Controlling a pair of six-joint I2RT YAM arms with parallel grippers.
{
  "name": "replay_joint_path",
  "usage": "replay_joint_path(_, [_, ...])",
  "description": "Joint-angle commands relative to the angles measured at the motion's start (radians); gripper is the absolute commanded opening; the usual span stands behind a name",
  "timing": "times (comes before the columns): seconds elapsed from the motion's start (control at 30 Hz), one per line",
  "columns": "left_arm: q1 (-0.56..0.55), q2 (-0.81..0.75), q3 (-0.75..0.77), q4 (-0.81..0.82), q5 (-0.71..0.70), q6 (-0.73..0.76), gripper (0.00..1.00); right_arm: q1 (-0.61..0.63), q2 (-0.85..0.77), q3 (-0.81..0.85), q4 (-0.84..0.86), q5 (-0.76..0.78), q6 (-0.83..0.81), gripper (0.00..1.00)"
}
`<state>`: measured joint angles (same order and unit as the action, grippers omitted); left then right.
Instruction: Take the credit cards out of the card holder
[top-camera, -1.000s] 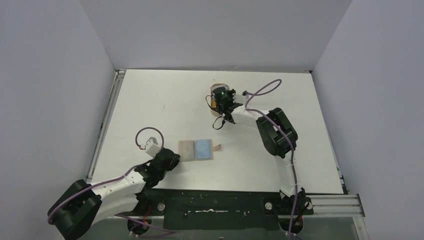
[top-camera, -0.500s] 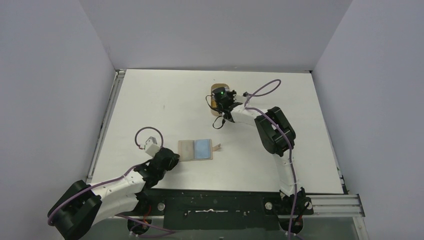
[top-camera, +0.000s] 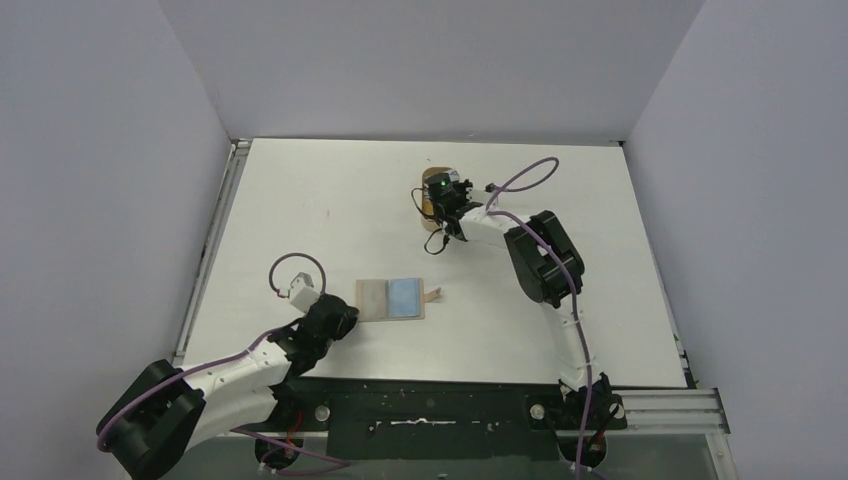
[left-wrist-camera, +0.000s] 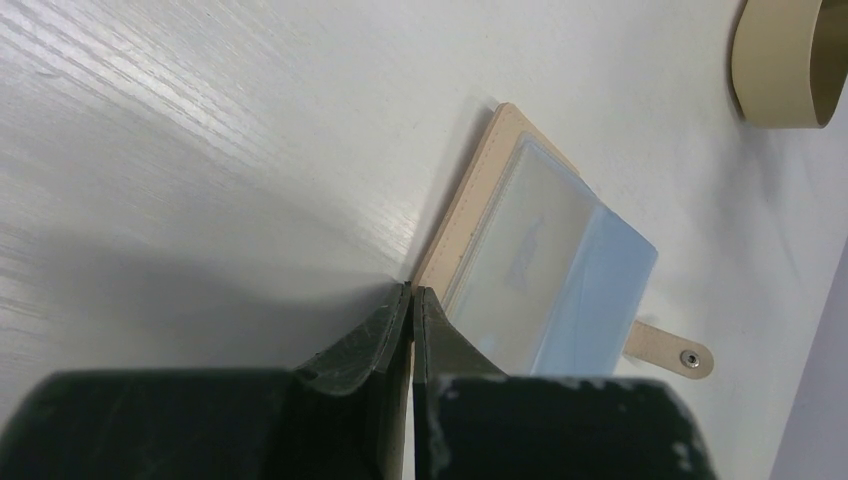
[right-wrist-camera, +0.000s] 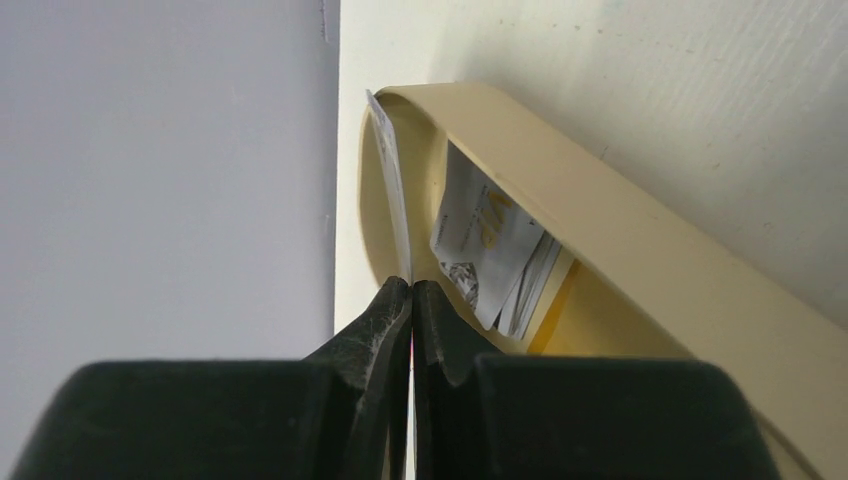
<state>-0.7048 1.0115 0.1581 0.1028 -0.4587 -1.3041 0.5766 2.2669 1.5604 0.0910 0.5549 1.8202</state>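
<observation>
1. Left gripper (left-wrist-camera: 411, 290) is squeezed tight on the left edge of the card holder (top-camera: 375, 297), which lies open and flat on the table (top-camera: 300, 200) near the front.
2. A light blue card (top-camera: 405, 295) shows in its right half, and the strap tab (top-camera: 434, 294) pokes out to the right.
3. Right gripper (right-wrist-camera: 411, 285) is clamped on a thin white card (right-wrist-camera: 390, 190), held edge-on over the tan dish (right-wrist-camera: 600, 240). More cards (right-wrist-camera: 490, 250) are lying inside it.
</observation>
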Motion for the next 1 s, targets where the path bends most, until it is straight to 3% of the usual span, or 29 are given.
replay_joint_path(0.0, [0.013,0.017,0.018,-0.03,0.002,0.021,0.0,-0.005,0.016,0.053,-0.002,0.047,0.012,0.0])
replay_joint_path(0.2, [0.02,0.022,0.016,-0.026,0.003,0.023,0.0,-0.008,0.033,0.058,0.017,0.042,0.003,0.0])
replay_joint_path(0.37, [0.024,0.025,0.017,-0.023,0.005,0.023,0.0,-0.008,0.034,0.065,0.033,0.039,-0.015,0.34])
replay_joint_path(0.5, [0.027,0.026,0.019,-0.022,0.008,0.028,0.0,-0.006,0.026,0.08,-0.001,0.036,-0.01,0.45])
replay_joint_path(0.97, [0.027,-0.004,0.029,-0.05,0.014,0.04,0.0,0.007,-0.106,0.039,-0.084,-0.019,0.037,0.47])
